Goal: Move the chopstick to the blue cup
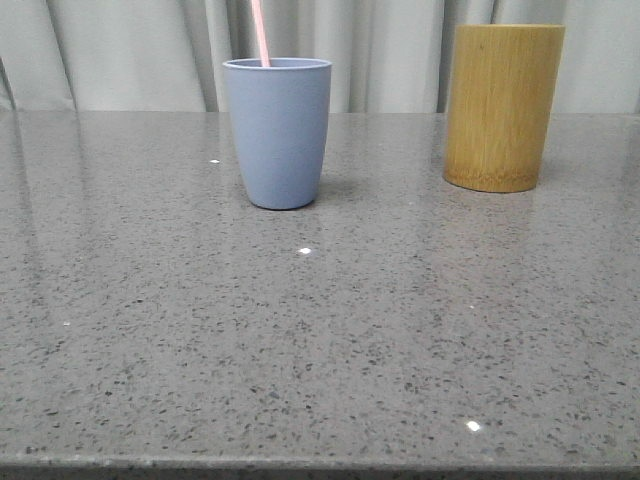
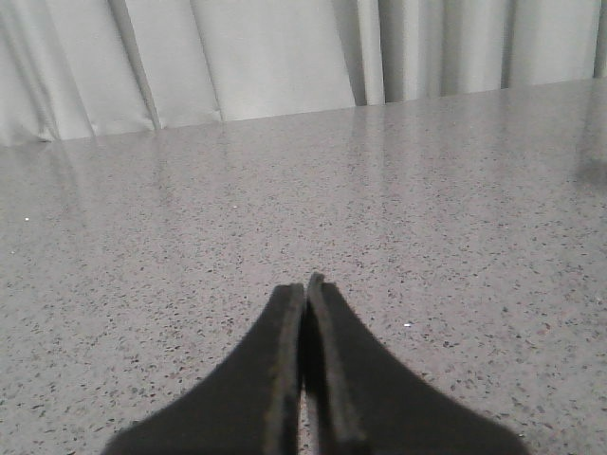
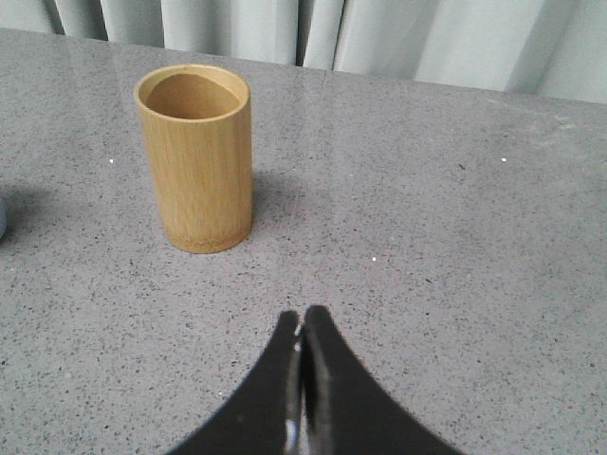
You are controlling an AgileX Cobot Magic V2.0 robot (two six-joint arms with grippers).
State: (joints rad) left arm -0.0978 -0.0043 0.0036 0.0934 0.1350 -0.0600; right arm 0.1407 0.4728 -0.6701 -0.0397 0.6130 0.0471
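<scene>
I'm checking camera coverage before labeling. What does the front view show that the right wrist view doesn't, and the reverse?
Front view: the blue cup in full, standing upright with the chopstick sticking out above its rim. Right wrist view: the right gripper, jaws closed with nothing between them, and the bamboo holder's hollow inside, which looks empty. Both: the bamboo holder upright on the speckled grey table, with pale curtains behind.
</scene>
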